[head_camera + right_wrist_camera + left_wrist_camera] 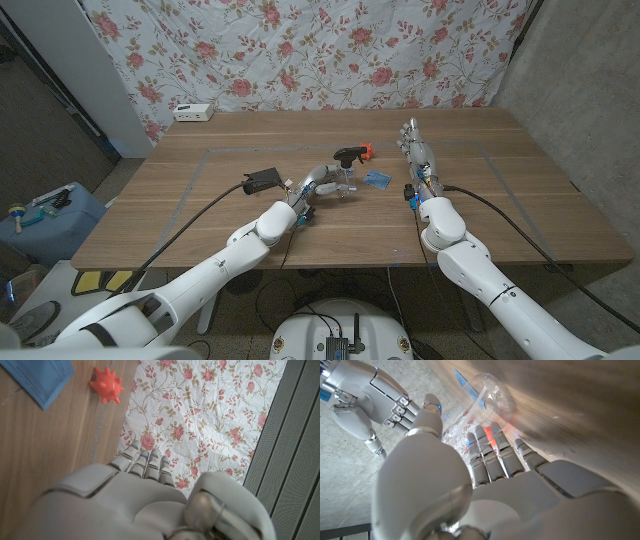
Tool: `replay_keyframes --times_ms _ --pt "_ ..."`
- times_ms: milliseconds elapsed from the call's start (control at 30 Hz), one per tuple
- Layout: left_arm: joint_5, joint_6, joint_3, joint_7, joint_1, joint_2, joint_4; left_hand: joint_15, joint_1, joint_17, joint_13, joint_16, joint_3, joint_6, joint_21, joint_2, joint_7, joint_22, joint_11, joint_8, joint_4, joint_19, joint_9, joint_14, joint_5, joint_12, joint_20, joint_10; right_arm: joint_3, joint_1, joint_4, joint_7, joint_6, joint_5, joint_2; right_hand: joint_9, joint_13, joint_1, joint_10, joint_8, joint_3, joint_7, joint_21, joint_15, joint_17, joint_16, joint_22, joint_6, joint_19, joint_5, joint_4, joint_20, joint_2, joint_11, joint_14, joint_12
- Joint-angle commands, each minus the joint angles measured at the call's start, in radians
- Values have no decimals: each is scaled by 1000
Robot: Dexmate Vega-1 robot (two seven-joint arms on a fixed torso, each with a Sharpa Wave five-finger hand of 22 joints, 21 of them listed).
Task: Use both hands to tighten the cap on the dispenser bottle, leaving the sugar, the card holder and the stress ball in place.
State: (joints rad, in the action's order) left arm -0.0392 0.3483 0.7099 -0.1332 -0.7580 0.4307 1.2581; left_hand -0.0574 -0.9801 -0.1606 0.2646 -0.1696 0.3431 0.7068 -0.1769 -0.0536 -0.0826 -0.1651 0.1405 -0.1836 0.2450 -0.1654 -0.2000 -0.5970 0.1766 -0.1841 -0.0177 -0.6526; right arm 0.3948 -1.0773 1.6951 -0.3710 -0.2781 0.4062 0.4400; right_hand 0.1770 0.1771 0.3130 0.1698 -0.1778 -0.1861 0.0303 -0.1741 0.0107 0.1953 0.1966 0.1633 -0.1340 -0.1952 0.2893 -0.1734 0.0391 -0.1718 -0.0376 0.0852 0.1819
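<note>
Bottle steadied mid-worktop by the left hand wrapped around it; right hand stands apart, fingers spread, empty. Tightening looks unstarted.

one dispenser bottle, one orange stress ball, one blue card holder, two hands

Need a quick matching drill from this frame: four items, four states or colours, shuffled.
Items:
1. stress ball
2. card holder
3. left hand
4. right hand

Descriptions:
A. blue, lying on the table
B. around the clear bottle
C. orange, spiky
D. holds nothing, fingers straight

Pairs: 1-C, 2-A, 3-B, 4-D
</note>
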Motion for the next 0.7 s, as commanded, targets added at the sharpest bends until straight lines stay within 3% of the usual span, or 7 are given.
replay_keyframes --times_ms 33,500,700 --pt "1 4 -8 -5 -19 15 23 -119 57 -2 -6 5 75 11 -7 35 -35 -6 -1 4 -93 8 1 38 -2 5 -6 34 3 -10 5 -11 -12 -13 -2 -1 0 -3 -2 -6 -1 -2 -6 1 1 -1 2 -4 0 11 4 56 -3 4 0 3" --pt "-12 24 -16 12 -19 22 15 -104 87 -3 -43 4 25 -105 -8 6 -37 -6 -7 11 -103 25 7 160 12 7 -22 158 7 -20 21 -26 -2 -26 -5 -1 1 -7 -5 -7 4 -15 -7 1 -1 -1 2 -4 2 15 8 53 -2 6 -1 2" --pt "-22 32 -19 23 -17 21 8 -87 108 -4 -62 3 -4 -199 -7 -7 -36 -6 -7 14 -109 45 12 236 25 5 -25 230 10 -19 24 -30 4 -30 -6 -1 1 -9 -8 -6 6 -20 -7 -1 -1 -2 2 -2 4 16 9 49 -2 5 -2 2"
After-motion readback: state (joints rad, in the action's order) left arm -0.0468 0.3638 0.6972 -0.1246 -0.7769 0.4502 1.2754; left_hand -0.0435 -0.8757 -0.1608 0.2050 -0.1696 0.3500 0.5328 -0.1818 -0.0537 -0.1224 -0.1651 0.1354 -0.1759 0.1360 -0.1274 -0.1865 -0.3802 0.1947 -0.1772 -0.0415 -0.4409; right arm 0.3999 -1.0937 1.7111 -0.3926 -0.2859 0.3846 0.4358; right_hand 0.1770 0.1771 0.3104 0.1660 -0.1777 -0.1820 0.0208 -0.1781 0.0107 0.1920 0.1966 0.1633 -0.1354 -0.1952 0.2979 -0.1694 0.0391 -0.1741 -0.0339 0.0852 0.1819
